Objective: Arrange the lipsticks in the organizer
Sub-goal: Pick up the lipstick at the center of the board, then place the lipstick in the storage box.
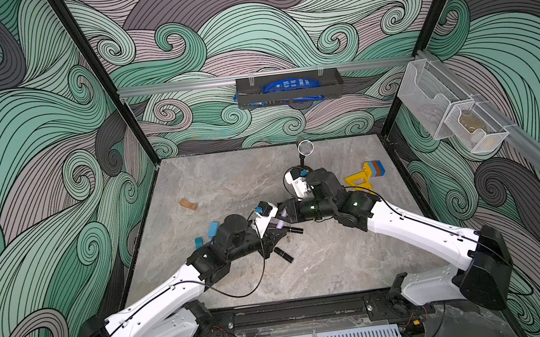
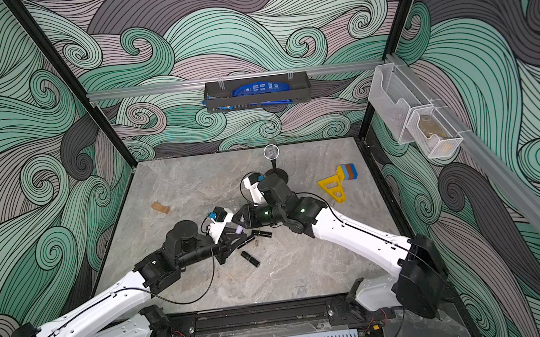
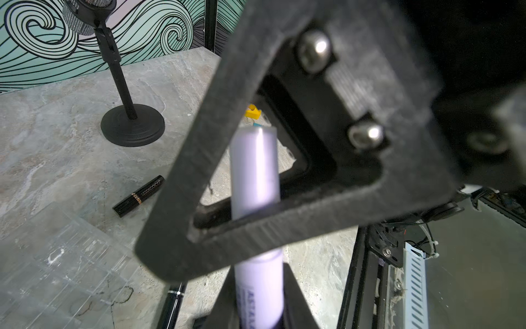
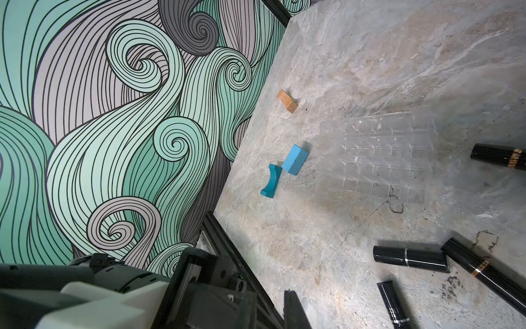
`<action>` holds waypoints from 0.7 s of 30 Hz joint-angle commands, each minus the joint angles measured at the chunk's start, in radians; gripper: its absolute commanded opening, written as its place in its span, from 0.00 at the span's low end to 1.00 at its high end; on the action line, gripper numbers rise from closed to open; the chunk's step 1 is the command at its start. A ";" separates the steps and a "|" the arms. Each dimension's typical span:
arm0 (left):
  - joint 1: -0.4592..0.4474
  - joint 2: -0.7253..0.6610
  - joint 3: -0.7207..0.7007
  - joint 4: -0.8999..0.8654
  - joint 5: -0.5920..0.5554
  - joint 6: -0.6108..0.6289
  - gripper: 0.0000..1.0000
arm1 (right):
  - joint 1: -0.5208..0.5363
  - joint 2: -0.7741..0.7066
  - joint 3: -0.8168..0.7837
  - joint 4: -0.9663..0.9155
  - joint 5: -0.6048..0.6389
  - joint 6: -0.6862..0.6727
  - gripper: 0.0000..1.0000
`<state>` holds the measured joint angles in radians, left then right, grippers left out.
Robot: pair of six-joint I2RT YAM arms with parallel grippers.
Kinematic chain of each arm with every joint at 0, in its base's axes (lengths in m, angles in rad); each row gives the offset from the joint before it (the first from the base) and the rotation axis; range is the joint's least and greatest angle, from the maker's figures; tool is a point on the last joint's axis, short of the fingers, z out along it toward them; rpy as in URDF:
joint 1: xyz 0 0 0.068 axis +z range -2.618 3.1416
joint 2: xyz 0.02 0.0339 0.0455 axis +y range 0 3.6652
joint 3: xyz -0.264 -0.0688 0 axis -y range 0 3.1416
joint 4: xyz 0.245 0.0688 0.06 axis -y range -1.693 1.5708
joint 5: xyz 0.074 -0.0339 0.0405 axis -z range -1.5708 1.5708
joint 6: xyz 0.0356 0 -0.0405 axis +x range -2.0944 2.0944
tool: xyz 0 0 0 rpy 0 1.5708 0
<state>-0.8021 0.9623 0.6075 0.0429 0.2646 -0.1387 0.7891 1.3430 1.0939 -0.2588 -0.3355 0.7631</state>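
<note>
My left gripper point(image 3: 259, 287) is shut on a pale lavender tube point(image 3: 254, 171), which sticks up between its fingers; both top views show that tube point(image 1: 279, 225) point(image 2: 239, 229) at the table's middle. My right gripper point(image 1: 284, 215) point(image 4: 290, 310) is shut on it too, and its finger frame point(image 3: 284, 222) crosses right in front of the tube. Several black lipsticks point(image 4: 410, 258) point(image 4: 484, 270) point(image 4: 394, 304) point(image 4: 498, 156) point(image 1: 283, 254) lie flat on the table by the grippers point(image 1: 295, 230). The clear gridded organizer point(image 4: 378, 153) point(image 3: 57, 256) stands empty beside them.
A microphone stand point(image 1: 305, 147) point(image 3: 132, 125) rises behind the grippers. A yellow toy point(image 1: 357, 181) and stacked coloured blocks point(image 1: 375, 168) sit at the right, a wooden block point(image 1: 188, 204) and two blue blocks point(image 4: 295, 159) point(image 4: 271, 181) at the left. A dark shelf point(image 1: 289, 91) and a wire basket point(image 1: 458, 118) hang on the walls.
</note>
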 commanded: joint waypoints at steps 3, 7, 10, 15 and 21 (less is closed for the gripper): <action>-0.003 -0.062 0.081 -0.115 -0.104 -0.022 0.49 | -0.052 0.022 0.003 0.060 -0.055 0.028 0.10; 0.020 -0.114 0.167 -0.322 -0.245 -0.067 0.70 | -0.121 0.021 0.015 0.117 -0.025 0.048 0.09; 0.069 -0.089 0.274 -0.525 -0.339 -0.080 0.77 | -0.134 0.031 0.016 0.187 0.094 0.073 0.08; 0.230 -0.035 0.373 -0.674 -0.530 -0.060 0.79 | -0.010 0.120 0.060 0.239 0.471 0.015 0.08; 0.350 -0.055 0.334 -0.610 -0.531 -0.135 0.78 | 0.099 0.337 0.166 0.372 0.726 -0.166 0.08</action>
<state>-0.4782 0.9207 0.9470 -0.5404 -0.2211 -0.2291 0.8635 1.6035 1.2140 0.0032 0.1867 0.7090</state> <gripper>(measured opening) 0.779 0.191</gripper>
